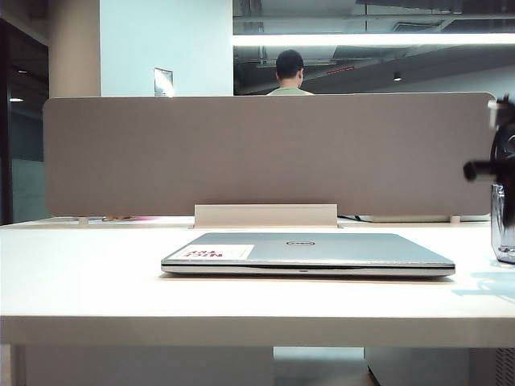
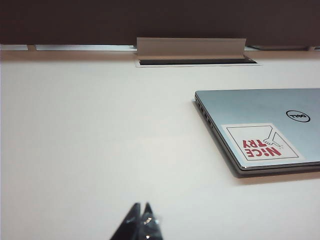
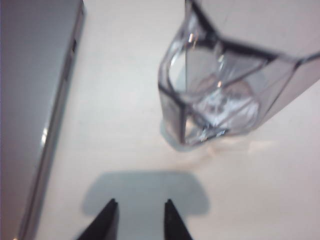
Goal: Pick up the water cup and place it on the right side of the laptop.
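One closed laptop (image 2: pixel 260 127) bears a "Dell" logo and "NICE TRY" sticker (image 2: pixel 261 142). One water cup (image 3: pixel 220 85) stands free of the parted right gripper (image 3: pixel 139 217); the left gripper (image 2: pixel 140 220) is pinched together.

A white table (image 1: pixel 96 273) carries a grey divider panel (image 1: pixel 265 153) along its back edge. A person (image 1: pixel 289 74) stands behind the panel, facing away.

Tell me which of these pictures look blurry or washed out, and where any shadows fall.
Right wrist view: the water cup is soft and smeared, the open right gripper casts a grey shadow on the table. Exterior view: ceiling light strip glares, laptop sharp, cup cropped at the right edge. Left wrist view: table washed out, shut left gripper dark, sticker crisp.
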`<action>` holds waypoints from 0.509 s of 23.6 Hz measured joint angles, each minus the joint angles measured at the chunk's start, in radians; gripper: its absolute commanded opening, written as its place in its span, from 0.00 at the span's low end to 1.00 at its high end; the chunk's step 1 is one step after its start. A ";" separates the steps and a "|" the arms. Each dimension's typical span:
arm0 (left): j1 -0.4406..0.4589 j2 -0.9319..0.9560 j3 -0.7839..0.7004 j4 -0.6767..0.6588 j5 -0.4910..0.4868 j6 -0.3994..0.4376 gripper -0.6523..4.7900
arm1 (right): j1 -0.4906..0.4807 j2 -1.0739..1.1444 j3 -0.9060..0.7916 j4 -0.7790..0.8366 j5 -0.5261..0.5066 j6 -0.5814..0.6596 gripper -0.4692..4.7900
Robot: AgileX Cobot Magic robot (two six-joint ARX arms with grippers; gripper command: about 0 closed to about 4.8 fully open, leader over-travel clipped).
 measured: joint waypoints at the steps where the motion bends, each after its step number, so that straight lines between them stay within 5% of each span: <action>1: 0.000 0.000 0.000 0.000 0.000 0.000 0.11 | 0.000 0.019 0.000 -0.001 -0.001 -0.001 0.38; 6: 0.000 0.000 0.000 0.000 0.000 0.000 0.11 | 0.002 0.098 0.000 0.072 -0.084 0.004 0.36; 12: 0.000 0.000 0.000 0.000 0.000 0.000 0.11 | 0.004 0.186 0.000 0.238 -0.096 0.034 0.21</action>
